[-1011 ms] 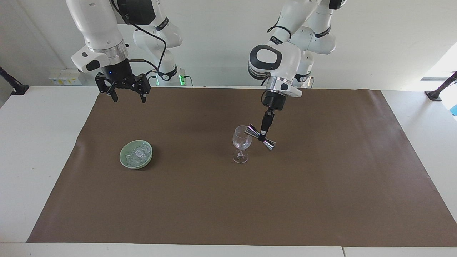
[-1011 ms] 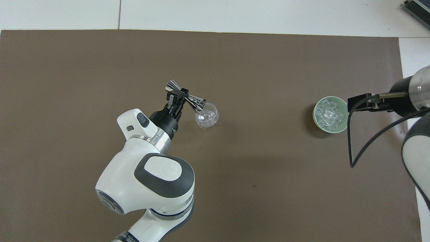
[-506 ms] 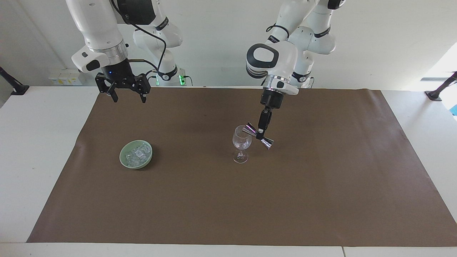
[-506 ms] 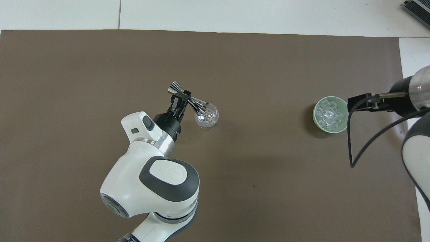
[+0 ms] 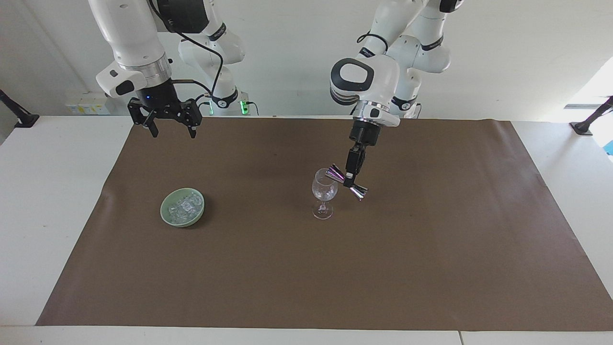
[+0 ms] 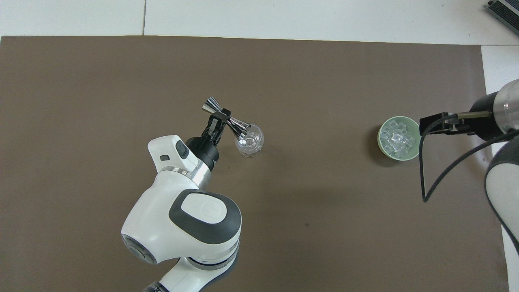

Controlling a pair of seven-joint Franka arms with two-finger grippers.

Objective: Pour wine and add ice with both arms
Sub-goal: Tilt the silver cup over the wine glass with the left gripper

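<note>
1. the left gripper [image 5: 349, 180] is clamped on the narrow waist of a shiny steel double-cone jigger [image 5: 346, 182], tipped so one cup's mouth sits at the rim of the clear stemmed wine glass [image 5: 324, 193]; i'd say the pour is under way or just ending.
2. that jigger looks light, rigid and slick, so the waist is the sensible place to hold it; a pinch on either cone would likely slide off.
3. the wine glass stands upright mid-mat on the brown mat [image 5: 431, 249] covering the counter [image 5: 57, 191]. it seems thin, fragile and top-heavy on its stem, so a knock from the jigger at the rim could tip it.
4. the right gripper [image 5: 170, 125] hangs with its fingers spread wide and empty, over the mat's edge at the right arm's end, waiting.
5. the small clear ice chunks [image 5: 186, 206] are piled in a pale green round bowl [image 5: 168, 215], well apart from the glass, toward the right arm's end.
6. each chunk looks hard, smooth and slippery; i'd take a single one across flat faces, from the top of the pile.
</note>
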